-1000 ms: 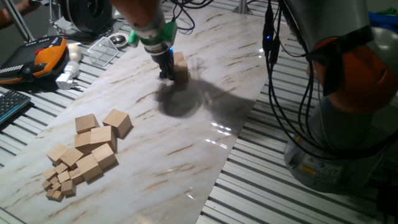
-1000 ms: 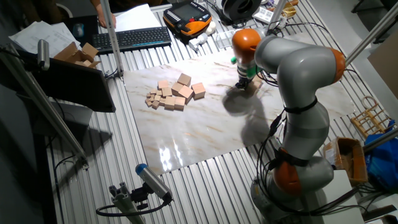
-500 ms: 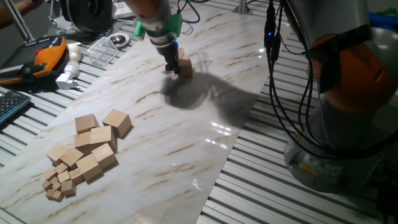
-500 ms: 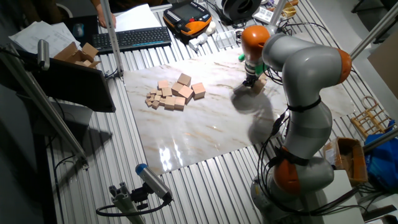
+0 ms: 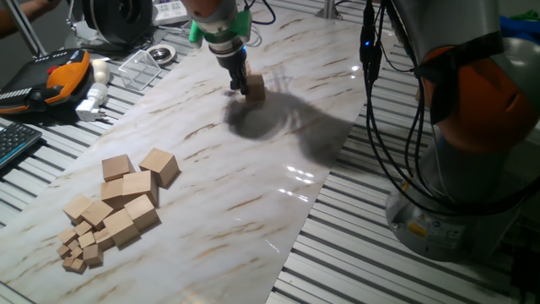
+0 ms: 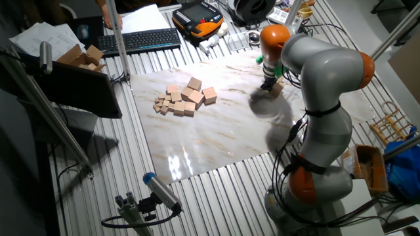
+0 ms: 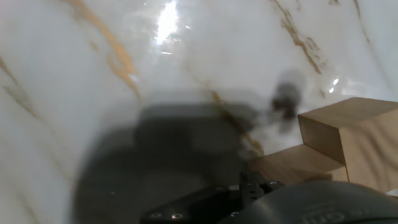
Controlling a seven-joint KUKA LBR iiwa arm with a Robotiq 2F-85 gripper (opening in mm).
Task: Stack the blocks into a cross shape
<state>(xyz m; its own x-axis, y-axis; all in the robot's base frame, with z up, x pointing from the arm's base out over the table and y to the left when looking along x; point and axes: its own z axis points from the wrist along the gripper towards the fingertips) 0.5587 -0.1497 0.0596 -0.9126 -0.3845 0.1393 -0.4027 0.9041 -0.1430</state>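
My gripper (image 5: 240,84) is at the far side of the marble board and is shut and empty just beside two tan wooden blocks (image 5: 254,88), low over the board's surface. In the other fixed view the gripper (image 6: 270,84) and these blocks (image 6: 276,88) sit at the board's far right. In the hand view the blocks fill the right edge, above the hand's dark body (image 7: 298,202). The other blocks (image 5: 126,196) lie in a loose pile near the board's front left, far from the gripper; the pile also shows in the other fixed view (image 6: 187,97).
Much tinier wooden cubes (image 5: 78,249) lie at the pile's near end. An orange and black pendant (image 5: 61,74), a white plug (image 5: 93,101) and a clear plastic box (image 5: 139,67) lie off the board's left side. The robot's base (image 5: 472,186) stands to the right.
My gripper has moved toward the far end of the board. The pile has not moved.
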